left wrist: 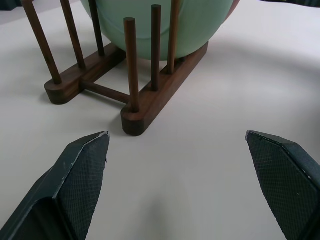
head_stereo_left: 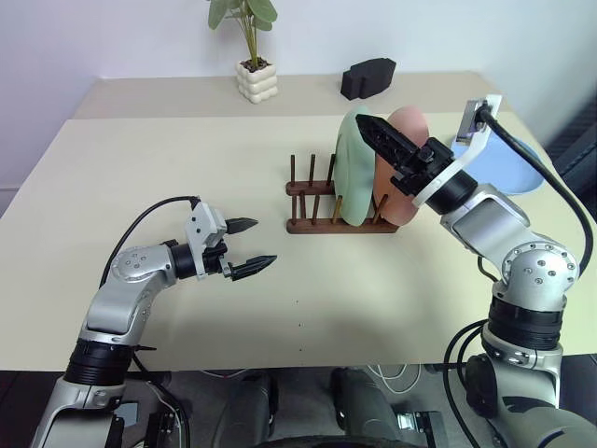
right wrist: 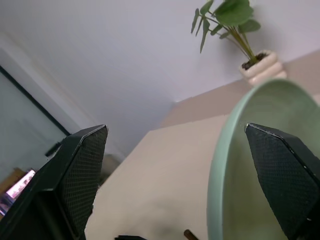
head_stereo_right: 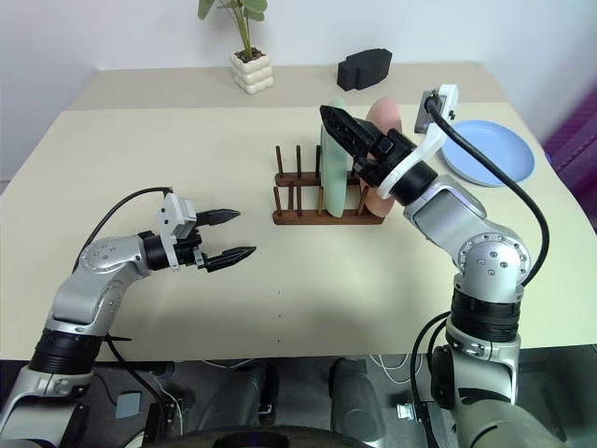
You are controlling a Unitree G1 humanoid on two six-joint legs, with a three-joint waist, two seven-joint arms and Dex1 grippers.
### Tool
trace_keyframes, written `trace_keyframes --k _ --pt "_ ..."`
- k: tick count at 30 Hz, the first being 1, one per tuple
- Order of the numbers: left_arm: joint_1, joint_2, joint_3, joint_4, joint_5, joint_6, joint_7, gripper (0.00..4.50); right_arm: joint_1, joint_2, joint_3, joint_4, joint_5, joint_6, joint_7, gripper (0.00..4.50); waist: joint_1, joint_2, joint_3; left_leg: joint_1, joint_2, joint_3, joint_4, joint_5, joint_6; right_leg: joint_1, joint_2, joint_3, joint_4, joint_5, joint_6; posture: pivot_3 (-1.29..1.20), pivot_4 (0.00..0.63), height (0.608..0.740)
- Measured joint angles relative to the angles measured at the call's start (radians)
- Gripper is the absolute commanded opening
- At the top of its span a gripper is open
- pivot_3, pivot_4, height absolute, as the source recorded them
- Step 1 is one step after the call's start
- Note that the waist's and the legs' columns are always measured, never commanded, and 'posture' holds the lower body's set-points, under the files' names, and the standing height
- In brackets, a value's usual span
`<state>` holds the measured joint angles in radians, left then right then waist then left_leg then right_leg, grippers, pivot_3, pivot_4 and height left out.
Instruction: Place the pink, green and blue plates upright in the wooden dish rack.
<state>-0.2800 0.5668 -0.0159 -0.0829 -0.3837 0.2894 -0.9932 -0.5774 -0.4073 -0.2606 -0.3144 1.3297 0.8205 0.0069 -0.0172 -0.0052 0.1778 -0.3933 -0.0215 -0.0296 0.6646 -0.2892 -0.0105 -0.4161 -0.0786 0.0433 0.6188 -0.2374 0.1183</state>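
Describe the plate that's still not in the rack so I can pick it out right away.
Start at the dark wooden rack in the middle of the beige table; a green plate and a pink plate stand upright in it. Look past the rack toward the table's right edge. The blue plate lies there, the one plate lying flat.

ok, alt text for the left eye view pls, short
A green plate and a pink plate stand upright in the wooden dish rack on a beige table, with the open right pincer at their top edges. The blue plate lies flat to the right, and the open left pincer hovers left of the rack.
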Motion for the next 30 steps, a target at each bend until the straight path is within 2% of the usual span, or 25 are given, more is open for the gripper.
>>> trace_keyframes --k 5,8,11,14,17,22,27,30 --pt "0.000 -0.006 -0.001 0.000 0.000 0.000 0.000 4.50 -0.047 -0.053 0.001 -0.033 -0.028 -0.003 0.038 4.47 0.000 0.000 0.000 0.000 0.000 0.000 0.000 0.000 0.000 0.000 0.000 0.000 0.000 0.000 0.000 0.00 0.150 0.740" --pt "0.000 -0.007 -0.001 0.000 0.000 0.000 0.000 4.50 -0.064 -0.130 0.007 -0.048 -0.080 -0.007 0.095 4.47 0.002 0.000 0.000 0.000 0.000 0.000 0.000 0.000 0.000 0.000 0.000 0.000 -0.001 0.000 0.000 0.00 0.150 0.740" --pt "-0.001 -0.008 -0.002 0.000 0.000 0.001 0.000 4.50 -0.099 -0.205 -0.040 -0.048 -0.123 -0.044 0.160 4.47 0.005 0.000 0.000 0.000 0.000 0.000 0.000 0.000 0.000 0.001 0.000 0.000 -0.002 0.000 0.000 0.00 0.150 0.740" --pt "0.000 -0.007 -0.002 -0.001 0.000 0.003 0.000 4.50 -0.102 -0.377 -0.097 0.080 -0.272 -0.111 0.246 4.47 0.009 -0.001 0.000 0.000 -0.001 0.000 0.000 0.000 0.000 0.003 -0.001 -0.001 -0.005 0.000 -0.001 0.00 0.150 0.740" --pt "0.000 -0.005 -0.001 -0.004 0.000 0.004 -0.004 4.50 -0.051 -0.486 -0.114 0.236 -0.444 -0.193 0.341 4.47 0.005 -0.001 0.000 0.000 -0.001 0.002 0.000 -0.001 0.001 0.003 -0.001 0.000 -0.006 0.000 -0.001 0.00 0.150 0.740" --pt "-0.013 -0.008 -0.003 -0.005 0.000 0.006 -0.008 4.50 -0.015 -0.540 -0.030 0.523 -0.705 -0.359 0.501 4.47 -0.006 0.001 0.001 0.003 0.000 0.004 0.000 -0.001 0.001 0.003 0.000 0.002 -0.003 0.000 0.000 0.00 0.150 0.740" --pt "-0.024 -0.010 -0.007 -0.005 -0.002 0.007 -0.020 4.50 -0.046 -0.548 0.193 0.764 -1.023 -0.571 0.587 4.47 -0.005 0.001 0.001 0.003 0.000 0.004 0.001 -0.001 0.001 0.003 0.001 0.002 -0.002 0.000 0.000 0.00 0.150 0.740" --pt "-0.034 -0.012 -0.008 -0.003 -0.005 0.006 -0.029 4.50 -0.143 -0.486 0.323 0.999 -1.208 -0.731 0.590 4.47 -0.008 0.001 0.001 0.003 -0.001 0.005 0.001 -0.001 0.001 0.003 0.001 0.004 -0.003 0.000 0.000 0.00 0.150 0.740"
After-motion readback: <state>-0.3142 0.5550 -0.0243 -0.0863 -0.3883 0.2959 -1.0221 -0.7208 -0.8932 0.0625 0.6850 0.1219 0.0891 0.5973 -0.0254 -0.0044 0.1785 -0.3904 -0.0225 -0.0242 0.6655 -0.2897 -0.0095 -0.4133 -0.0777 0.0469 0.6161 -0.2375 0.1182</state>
